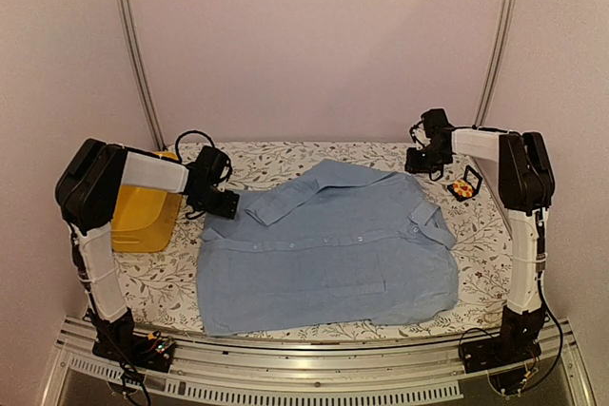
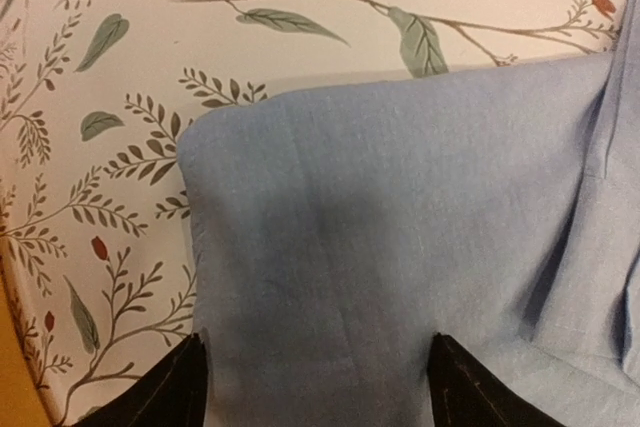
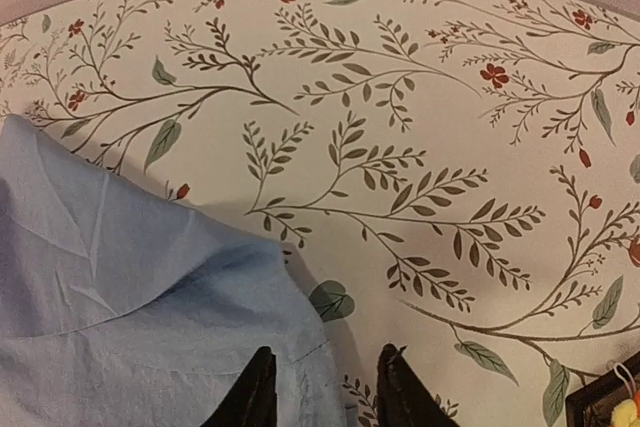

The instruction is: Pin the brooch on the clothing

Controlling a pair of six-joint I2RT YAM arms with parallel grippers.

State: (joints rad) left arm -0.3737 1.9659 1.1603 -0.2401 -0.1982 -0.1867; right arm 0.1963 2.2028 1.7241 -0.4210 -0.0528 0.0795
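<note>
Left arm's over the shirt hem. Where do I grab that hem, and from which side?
Take the hem at its free edge, near the rounded corner, probably coming in low from the bare tablecloth side. It lies flat on the table, so only that edge lets one of the open left fingers slide under.

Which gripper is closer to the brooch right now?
Right. The right gripper hovers at one shoulder of the shirt, with the brooch close by on its outer side. The left gripper is across the whole shirt, at a corner of the hem.
</note>
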